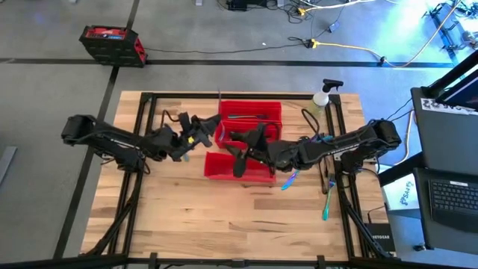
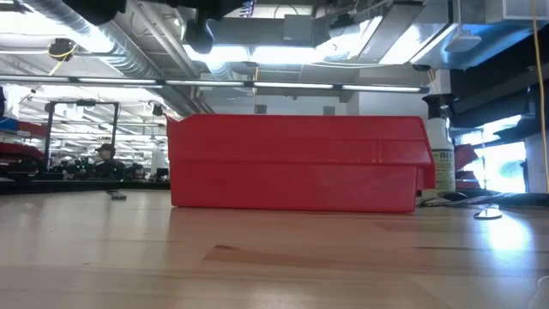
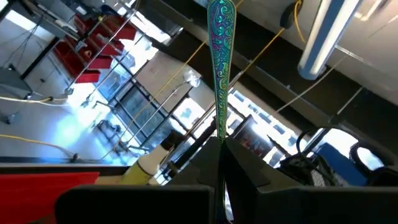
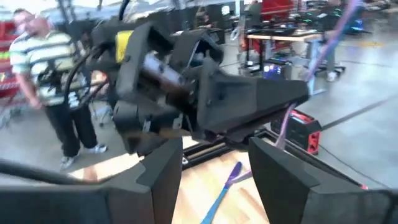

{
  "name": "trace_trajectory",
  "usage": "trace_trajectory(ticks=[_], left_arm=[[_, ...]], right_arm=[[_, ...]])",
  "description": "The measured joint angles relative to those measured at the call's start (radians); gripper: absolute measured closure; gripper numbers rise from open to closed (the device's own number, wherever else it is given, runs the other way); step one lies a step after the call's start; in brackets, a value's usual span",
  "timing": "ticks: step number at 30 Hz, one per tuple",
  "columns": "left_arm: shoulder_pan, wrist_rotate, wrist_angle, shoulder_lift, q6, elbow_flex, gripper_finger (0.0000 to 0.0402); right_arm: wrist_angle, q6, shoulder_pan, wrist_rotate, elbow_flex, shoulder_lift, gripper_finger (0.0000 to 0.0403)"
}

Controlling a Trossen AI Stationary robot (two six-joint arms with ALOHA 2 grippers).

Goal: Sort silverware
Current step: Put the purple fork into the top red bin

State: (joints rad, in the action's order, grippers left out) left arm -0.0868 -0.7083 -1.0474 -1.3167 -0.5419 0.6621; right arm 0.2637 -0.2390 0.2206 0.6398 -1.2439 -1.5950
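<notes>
An iridescent teal-purple metal utensil handle [image 3: 221,56] is clamped upright by the left gripper [image 1: 196,134]; it should be lowered squarely into the matching long red plastic bin [image 1: 250,112]. The right gripper [image 1: 243,149] fingers stand apart, empty.

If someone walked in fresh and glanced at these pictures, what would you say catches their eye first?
Probably the red bins at the middle of the wooden table, bright against the two dark arms meeting over them. Next, the iridescent teal-and-purple utensil handle standing straight up from the left claw, which is shut on it. A few more pieces of silverware lie loose on the table near the right arm, whose right claw is open.
</notes>
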Motion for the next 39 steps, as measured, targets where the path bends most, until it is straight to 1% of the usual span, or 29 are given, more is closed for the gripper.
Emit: trace_trajectory(ticks=[4,8,9,12,14,21,24,28,30,32,39], left_arm=[[0.0,0.002,-0.003,-0.018,0.002,0.0,0.0401],[0.0,0.022,-0.032,-0.018,0.044,0.0,0.0401],[0.0,0.029,-0.042,-0.018,0.06,0.0,0.0401],[0.0,0.036,-0.054,-0.017,0.083,0.0,0.0401],[0.0,0.041,-0.055,-0.017,0.084,0.0,0.0401],[-0.006,0.08,-0.064,-0.017,0.126,0.0,0.0401],[-0.007,0.089,-0.065,-0.017,0.127,0.0,0.0401],[-0.007,0.101,-0.062,-0.017,0.126,0.0,0.0401],[-0.011,0.104,-0.062,-0.017,0.126,0.0,0.0401],[-0.011,0.105,-0.062,-0.017,0.129,0.0,0.0401],[-0.024,0.103,-0.06,-0.017,0.156,0.0,0.0401]], right_arm=[[-0.006,-0.019,0.0,0.109,0.0,-0.004,0.0235],[-0.012,-0.073,0.001,0.155,0.0,-0.005,0.0235],[-0.022,-0.096,-0.003,0.153,0.0,-0.007,0.0235],[-0.038,-0.098,-0.016,0.075,0.0,-0.017,0.0232],[-0.025,-0.093,-0.02,0.078,0.0,-0.027,0.0221],[-0.023,-0.09,-0.041,0.083,-0.001,-0.054,0.0161],[-0.019,-0.099,-0.052,0.071,-0.001,-0.077,0.0152],[0.016,-0.104,-0.058,0.053,-0.001,-0.109,0.0151],[0.036,-0.104,-0.057,0.054,-0.001,-0.119,0.0155],[0.04,-0.105,-0.057,0.063,-0.001,-0.121,0.0169],[0.046,-0.104,-0.056,0.111,-0.001,-0.121,0.025]])
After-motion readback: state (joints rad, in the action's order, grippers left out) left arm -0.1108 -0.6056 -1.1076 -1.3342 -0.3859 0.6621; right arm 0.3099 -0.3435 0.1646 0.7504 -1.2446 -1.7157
